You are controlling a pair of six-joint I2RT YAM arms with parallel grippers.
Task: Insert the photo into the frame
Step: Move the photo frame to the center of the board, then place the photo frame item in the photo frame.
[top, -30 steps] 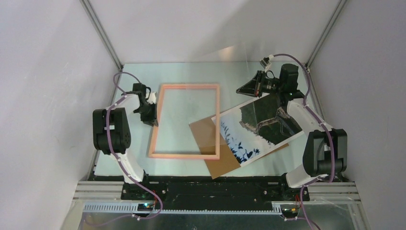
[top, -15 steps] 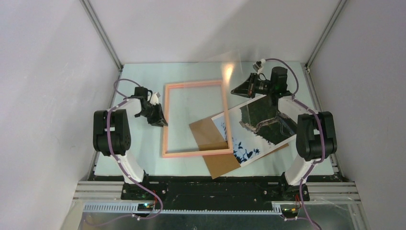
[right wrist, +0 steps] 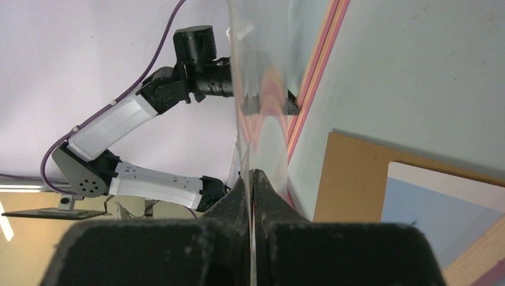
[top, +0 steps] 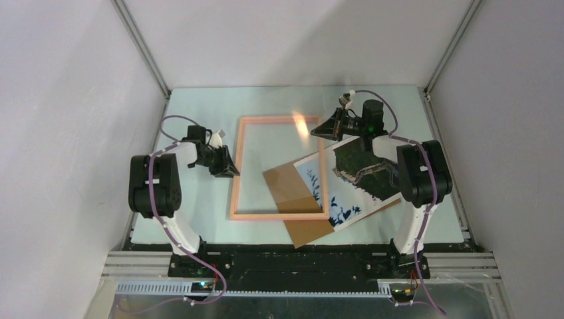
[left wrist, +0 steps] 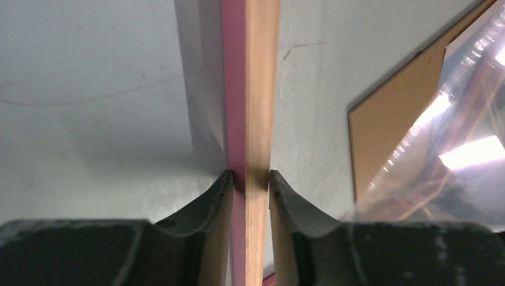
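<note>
From above, we see the frame (top: 235,193) on the table (top: 193,106), its right rail crossing the photo (top: 352,181) and a brown board (top: 309,229); the photo lies on the board, mostly outside the frame and partly under the right arm, with only its far left corner inside the opening; the left gripper (top: 228,169) sits at the middle of the frame's left rail, and the right gripper (top: 319,129) near the frame's far right corner. In the left wrist view, the jaws stand narrowly apart, one on each side of the rail and touching it, so the left gripper has hold of the frame; the board's corner shows to the right. In the right wrist view, the jaws are pressed together on the bottom edge of a thin clear pane (right wrist: 257,89), which rises upright from them; the frame, board and photo lie on the table beyond it.
</note>
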